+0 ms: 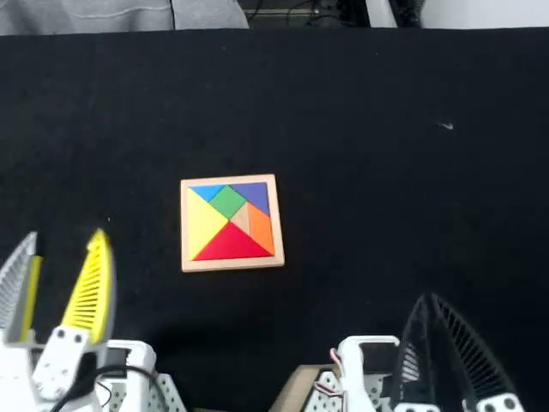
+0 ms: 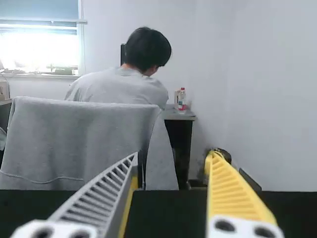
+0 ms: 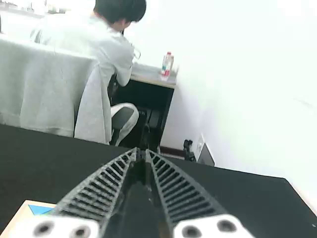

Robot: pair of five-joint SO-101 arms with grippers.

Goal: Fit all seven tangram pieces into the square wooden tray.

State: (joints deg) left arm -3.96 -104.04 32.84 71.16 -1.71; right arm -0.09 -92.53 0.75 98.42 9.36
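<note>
Task looks done, or one piece short. The square wooden tray point(image 1: 233, 264) lies flat in the middle of the black surface point(image 1: 386, 172), and its inside reads as filled.

- Yellow triangle point(image 1: 202, 225) fills one side.
- Red triangle point(image 1: 232, 245) runs along the edge nearest the arms.
- Green square point(image 1: 227, 200) sits just past the centre.
- Blue triangle point(image 1: 208, 190) and purple piece point(image 1: 255, 193) line the far edge.
- Orange triangle point(image 1: 262, 230) takes the other side.
- A small tan triangle point(image 1: 243, 218) sits between green, red and orange. Can't tell if it's a pale seventh piece or bare tray floor showing through a gap.

My read: if it's a piece, all seven are in and nothing is left. If it's a gap, one small triangle is yet to go in. The coloured pieces look flush, edges touching, none riding over the rim. Every piece I can spot is inside the tray.

Left tool point(image 1: 66, 234), one yellow and one grey finger, is spread wide and holds nothing. It is above the near edge of the surface, well apart from the tray.

Right tool point(image 3: 142, 151), black, has its fingers pressed together with nothing between them. It is also at the near edge, apart from the tray. Its wrist view catches a tray corner with a bit of blue.

Both arms are still moving, but empty, which fits a finished job.
</note>
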